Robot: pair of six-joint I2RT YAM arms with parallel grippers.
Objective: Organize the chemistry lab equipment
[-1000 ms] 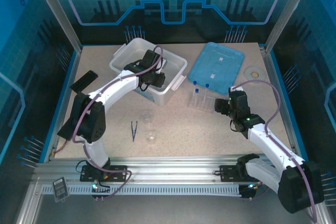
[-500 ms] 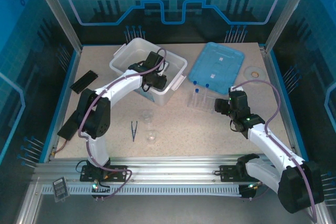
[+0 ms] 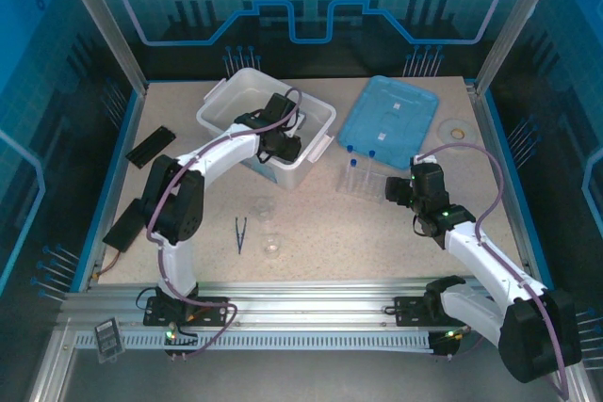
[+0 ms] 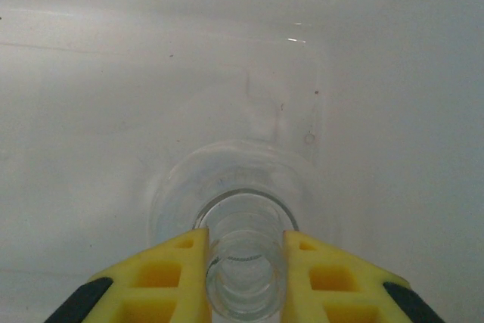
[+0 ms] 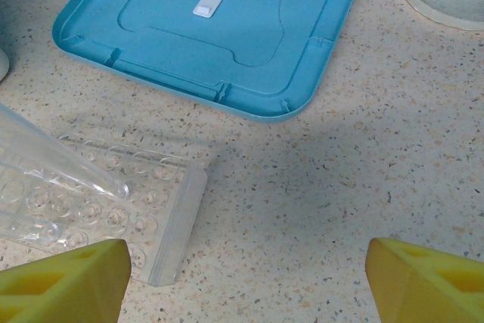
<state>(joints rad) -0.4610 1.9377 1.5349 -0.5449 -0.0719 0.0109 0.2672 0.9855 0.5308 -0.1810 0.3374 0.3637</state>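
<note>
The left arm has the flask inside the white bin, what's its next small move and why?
Probably open the jaws of the left gripper: they clamp the flask by its neck, upright, base down near the floor of the white bin, ready for release.

The left arm's elbow (image 3: 174,206) has swung rightward; the left tool (image 3: 283,146) has moved lower inside the bin (image 3: 224,93).

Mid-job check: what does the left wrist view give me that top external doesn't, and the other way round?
Left wrist: the left fingers closed on the neck of a clear flask. Top external: the tweezers and a small beaker lying outside the bin, plus the tube rack and the blue lid. Both: the inside of the white bin.
</note>
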